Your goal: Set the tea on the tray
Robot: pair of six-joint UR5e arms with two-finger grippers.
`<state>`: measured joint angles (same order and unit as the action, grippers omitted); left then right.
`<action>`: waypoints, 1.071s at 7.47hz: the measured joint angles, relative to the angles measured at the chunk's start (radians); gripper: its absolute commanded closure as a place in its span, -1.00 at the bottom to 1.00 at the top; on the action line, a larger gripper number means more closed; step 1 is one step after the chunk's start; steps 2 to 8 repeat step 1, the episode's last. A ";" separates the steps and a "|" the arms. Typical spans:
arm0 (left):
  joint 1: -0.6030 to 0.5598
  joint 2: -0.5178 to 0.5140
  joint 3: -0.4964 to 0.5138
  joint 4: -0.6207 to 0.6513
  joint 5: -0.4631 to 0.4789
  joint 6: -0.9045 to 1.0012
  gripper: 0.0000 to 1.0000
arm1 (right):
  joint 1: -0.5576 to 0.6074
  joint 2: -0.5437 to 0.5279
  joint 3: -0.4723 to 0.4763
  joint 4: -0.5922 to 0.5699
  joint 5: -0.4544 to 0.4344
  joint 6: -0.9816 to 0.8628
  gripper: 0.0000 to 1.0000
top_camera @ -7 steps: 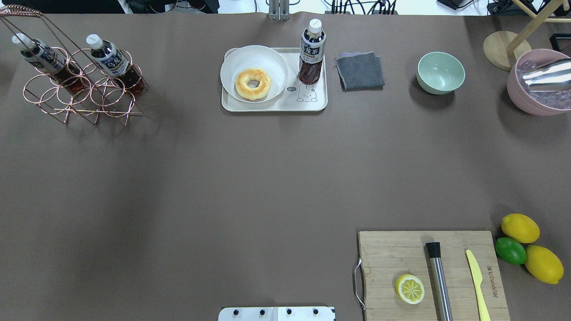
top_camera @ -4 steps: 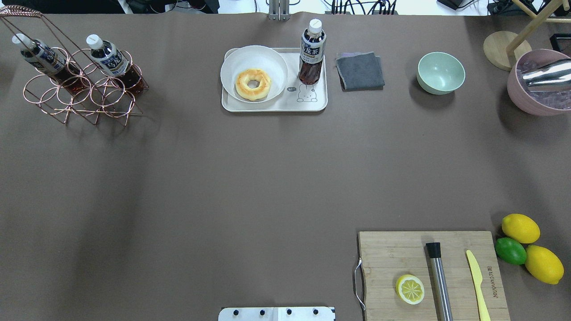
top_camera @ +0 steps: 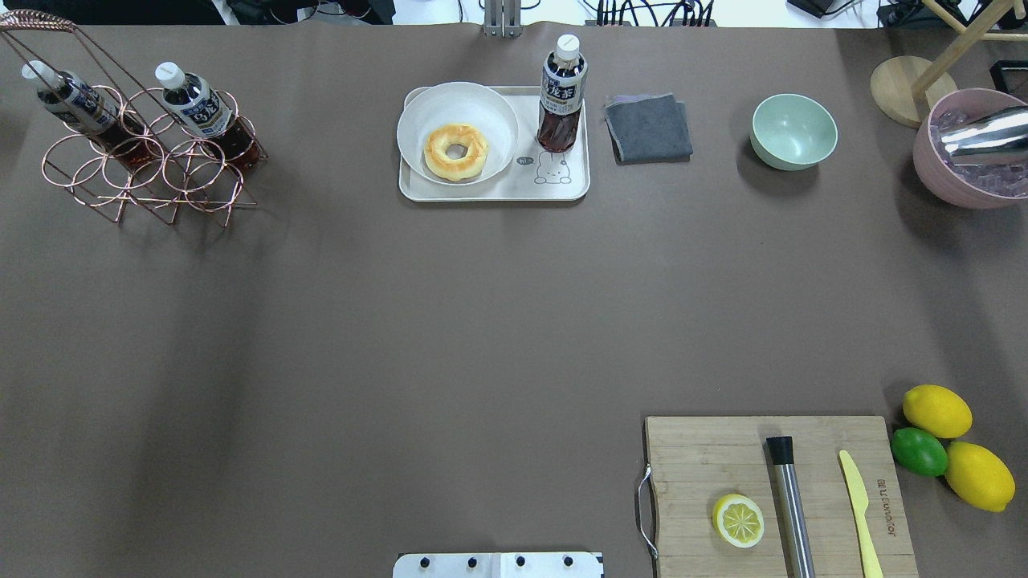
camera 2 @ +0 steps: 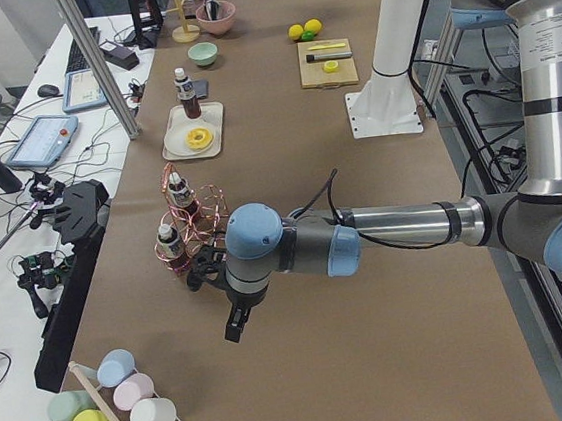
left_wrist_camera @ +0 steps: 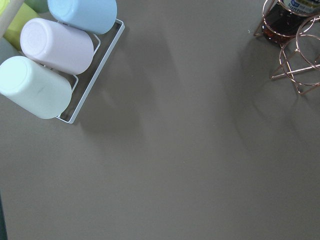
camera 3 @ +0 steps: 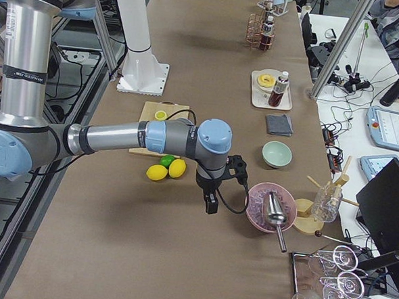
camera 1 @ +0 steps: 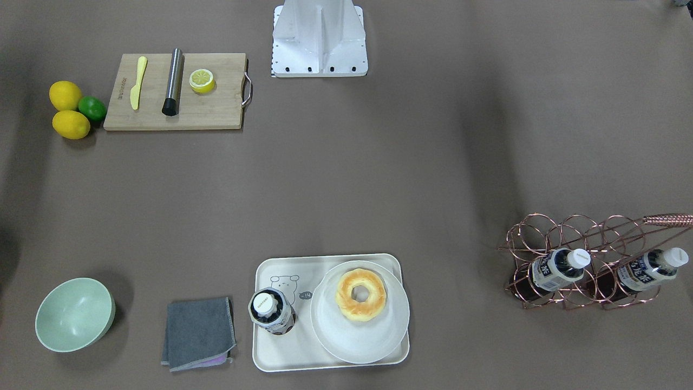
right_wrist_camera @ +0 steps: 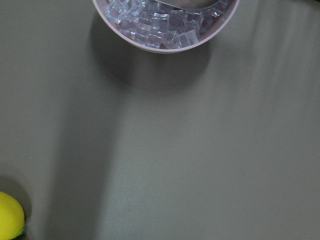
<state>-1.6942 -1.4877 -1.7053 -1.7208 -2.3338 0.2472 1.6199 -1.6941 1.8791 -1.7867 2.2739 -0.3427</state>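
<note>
One tea bottle (top_camera: 561,96) stands upright on the cream tray (top_camera: 498,191), at its right end beside the bear drawing; it also shows in the front-facing view (camera 1: 272,311) on the tray (camera 1: 270,352). Two more tea bottles (top_camera: 76,100) (top_camera: 197,100) lean in a copper wire rack (top_camera: 144,177) at the far left. My left gripper (camera 2: 235,326) hangs near the rack, seen only from the left side. My right gripper (camera 3: 211,206) hangs near the pink bowl, seen only from the right side. I cannot tell if either is open or shut.
A white plate with a donut (top_camera: 456,151) fills the tray's left part. A grey cloth (top_camera: 647,127), green bowl (top_camera: 793,131) and pink ice bowl (top_camera: 964,160) lie to its right. A cutting board (top_camera: 771,490) and lemons (top_camera: 936,410) sit front right. Cups (left_wrist_camera: 55,45) lie by the left wrist.
The bottles, tray and plate have not moved. Only the shadows and the metal scoop's glint at the pink bowl on the right differ slightly.
</note>
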 measured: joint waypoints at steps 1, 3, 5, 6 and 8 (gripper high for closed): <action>-0.002 0.002 -0.018 -0.001 0.000 -0.004 -0.95 | 0.021 -0.006 -0.016 0.023 0.002 -0.012 -1.00; -0.002 0.002 -0.018 -0.001 0.000 -0.004 -0.95 | 0.021 -0.006 -0.016 0.023 0.002 -0.012 -1.00; -0.002 0.002 -0.018 -0.001 0.000 -0.004 -0.95 | 0.021 -0.006 -0.016 0.023 0.002 -0.012 -1.00; -0.002 0.002 -0.018 -0.001 0.000 -0.004 -0.95 | 0.021 -0.006 -0.016 0.023 0.002 -0.012 -1.00; -0.002 0.002 -0.018 -0.001 0.000 -0.004 -0.95 | 0.021 -0.006 -0.016 0.023 0.002 -0.012 -1.00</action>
